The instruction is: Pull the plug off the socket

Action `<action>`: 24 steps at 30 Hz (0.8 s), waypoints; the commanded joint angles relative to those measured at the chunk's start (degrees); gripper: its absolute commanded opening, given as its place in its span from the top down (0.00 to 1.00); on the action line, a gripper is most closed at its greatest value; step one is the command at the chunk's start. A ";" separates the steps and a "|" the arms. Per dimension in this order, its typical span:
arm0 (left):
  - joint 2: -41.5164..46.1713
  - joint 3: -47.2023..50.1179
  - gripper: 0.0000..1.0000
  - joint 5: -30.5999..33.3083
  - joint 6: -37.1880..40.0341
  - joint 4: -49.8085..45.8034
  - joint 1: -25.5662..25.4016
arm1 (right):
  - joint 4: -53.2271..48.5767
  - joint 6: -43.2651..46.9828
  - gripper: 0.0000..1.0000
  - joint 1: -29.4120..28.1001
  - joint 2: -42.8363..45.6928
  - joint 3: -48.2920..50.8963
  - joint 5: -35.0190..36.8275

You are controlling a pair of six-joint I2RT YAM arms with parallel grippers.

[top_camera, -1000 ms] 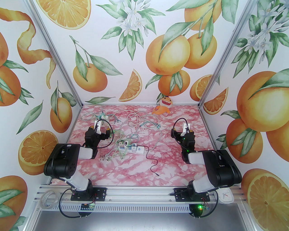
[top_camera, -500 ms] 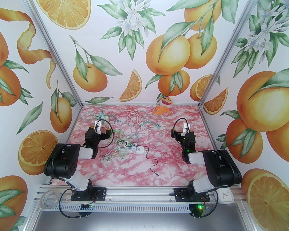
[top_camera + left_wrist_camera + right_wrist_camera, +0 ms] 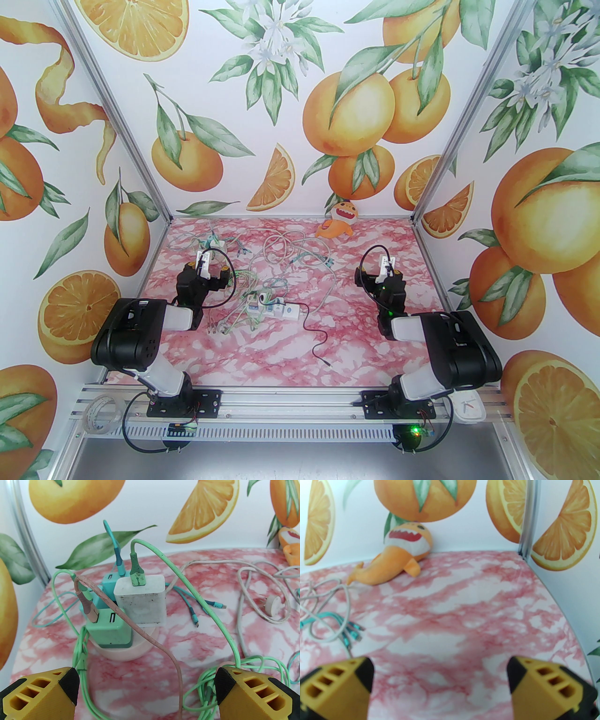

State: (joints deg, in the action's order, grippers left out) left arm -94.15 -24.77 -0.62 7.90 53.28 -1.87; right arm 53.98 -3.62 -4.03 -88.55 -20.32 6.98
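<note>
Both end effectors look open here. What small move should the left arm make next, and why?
Probably ease the left end effector forward and down, jaws open, to straddle the white charger. That plug sits upright in the round socket base straight ahead, not yet between the fingers, and nothing is held. A green cable enters its top, so a side grip looks safest.

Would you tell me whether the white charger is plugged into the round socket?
Plugged in: the white charger stands upright, seated on the round socket, with a green cable in its top.
</note>
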 commanded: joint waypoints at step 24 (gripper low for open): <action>24.62 -31.19 0.00 13.34 -22.25 -67.94 3.08 | -32.50 -18.44 0.00 -1.22 18.84 -9.13 21.31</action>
State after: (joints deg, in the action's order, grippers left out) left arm -72.16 -49.32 10.70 -5.04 7.68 0.54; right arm 38.94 -8.75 -5.56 -73.52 -23.29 16.80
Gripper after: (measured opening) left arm 0.998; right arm 0.998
